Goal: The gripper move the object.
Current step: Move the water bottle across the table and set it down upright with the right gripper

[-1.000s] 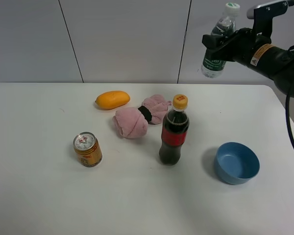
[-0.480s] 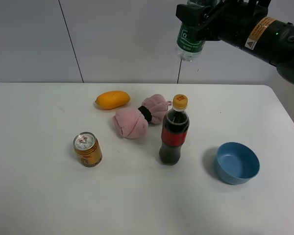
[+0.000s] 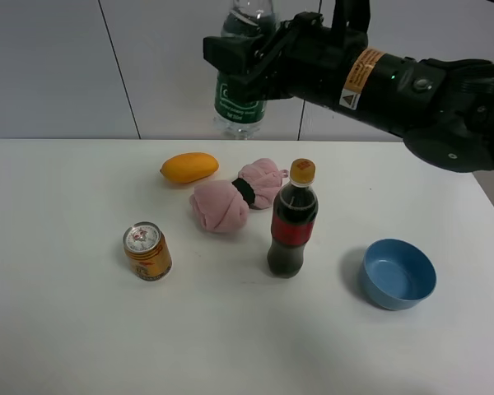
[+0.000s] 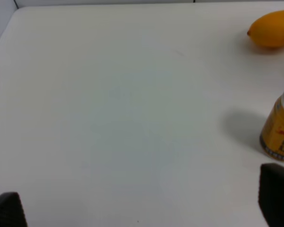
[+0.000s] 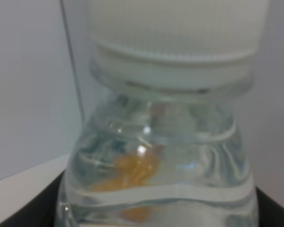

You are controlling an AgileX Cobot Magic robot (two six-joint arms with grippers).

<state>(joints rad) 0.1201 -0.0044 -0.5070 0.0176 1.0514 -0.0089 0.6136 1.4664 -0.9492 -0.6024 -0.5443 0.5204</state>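
The right fingers (image 3: 227, 51) are closed on the water bottle (image 3: 240, 109), clamping it around the upper body just above the green label. The bottle hangs roughly upright, high in the air and clear of everything, in front of the back wall. In the high view it sits above the far edge of the desk (image 3: 66, 329), over the gap between the mango (image 3: 188, 167) and the pink cloth (image 3: 230, 200). The right arm reaches well across the middle to hold it there.

The left fingers (image 4: 277, 194) stand wide apart with nothing between them, high over a bare part of the desk, with the can (image 4: 280, 127) showing just beside 1 tip in the left wrist view.

As I judge it, pick-up and lift are done and the carry is under way. Lowering and release are left. Nothing shows where the bottle should land, though open desk lies left of the can. The cola bottle (image 3: 293, 220) and blue bowl (image 3: 398, 273) stand well apart from the held bottle.

Hidden or unclear:
- The bottle's cap is cut off by the top of the high view.
- The right wrist view is filled by the blurred neck and white cap (image 5: 175, 28), with only 2 dark edges of the fingers showing.
- An orange smear shows through the water, and I cannot tell what it is.
- The left arm is outside the high view.
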